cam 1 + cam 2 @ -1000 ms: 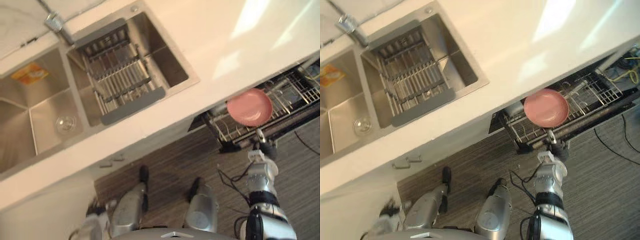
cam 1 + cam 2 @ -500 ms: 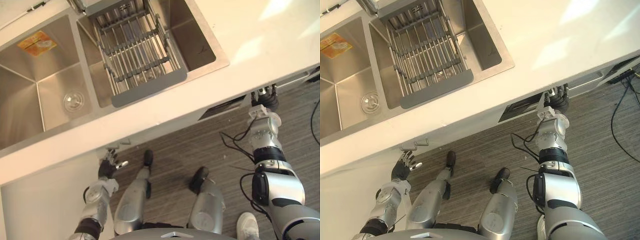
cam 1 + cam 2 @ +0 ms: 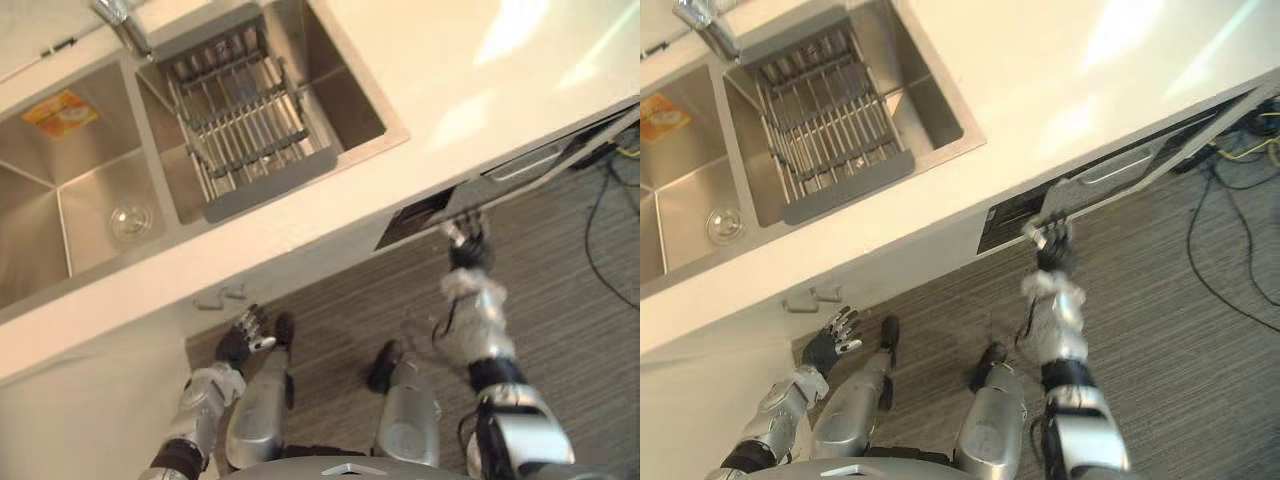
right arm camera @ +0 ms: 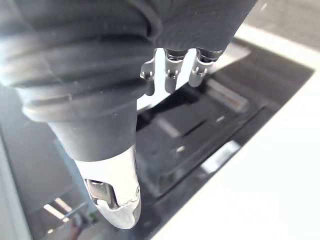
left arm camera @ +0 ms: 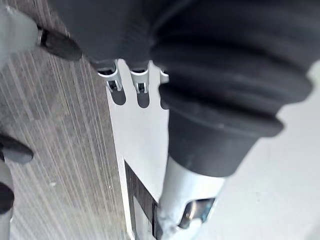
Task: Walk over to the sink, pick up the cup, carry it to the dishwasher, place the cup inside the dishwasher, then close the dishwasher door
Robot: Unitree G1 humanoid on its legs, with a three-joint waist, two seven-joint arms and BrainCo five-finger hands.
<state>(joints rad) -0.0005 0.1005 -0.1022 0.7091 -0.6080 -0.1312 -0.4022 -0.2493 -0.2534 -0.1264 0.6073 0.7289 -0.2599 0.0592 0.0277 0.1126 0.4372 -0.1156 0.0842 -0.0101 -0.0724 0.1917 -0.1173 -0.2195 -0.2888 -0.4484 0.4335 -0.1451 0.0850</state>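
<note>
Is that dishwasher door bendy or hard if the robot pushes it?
Probably hard: the dishwasher door looks like one flat, straight panel, so it should not bend under the right hand at its edge. It likely swings as one piece, since it stands slightly ajar beneath the counter. It may feel heavy, being wide.

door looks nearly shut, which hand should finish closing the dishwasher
Right, probably. The right hand is at the edge of the dishwasher door, which stands almost shut with a dark gap left. The left hand hangs open low by the cabinet below the sink, well away from the door.
</note>
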